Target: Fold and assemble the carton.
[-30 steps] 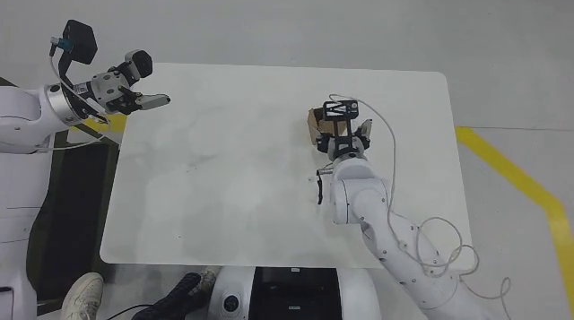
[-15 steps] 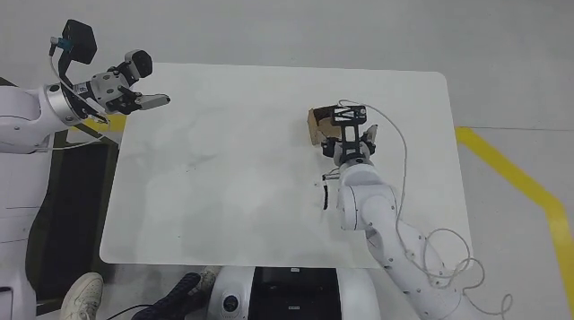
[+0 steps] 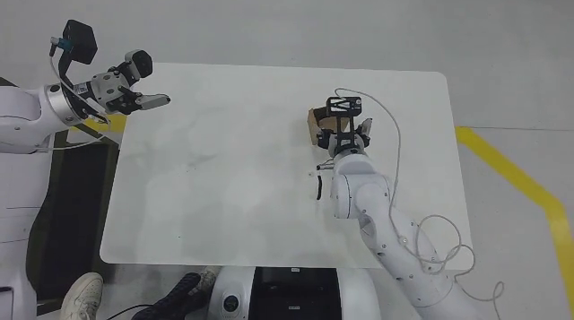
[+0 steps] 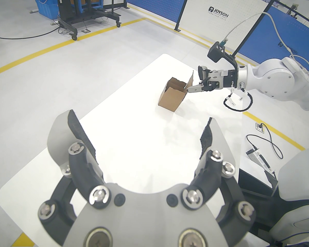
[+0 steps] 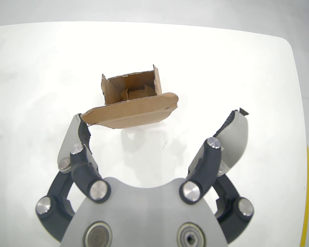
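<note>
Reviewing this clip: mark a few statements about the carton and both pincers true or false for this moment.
1. The carton sits on the table, open, its inside visible. True.
2. The right pincer is shut on a flap. False: it is open, one finger at the flap's corner.
3. The left pincer holds the carton. False: it is open, empty, far from the carton.
4. Both pincers are open. True.
</note>
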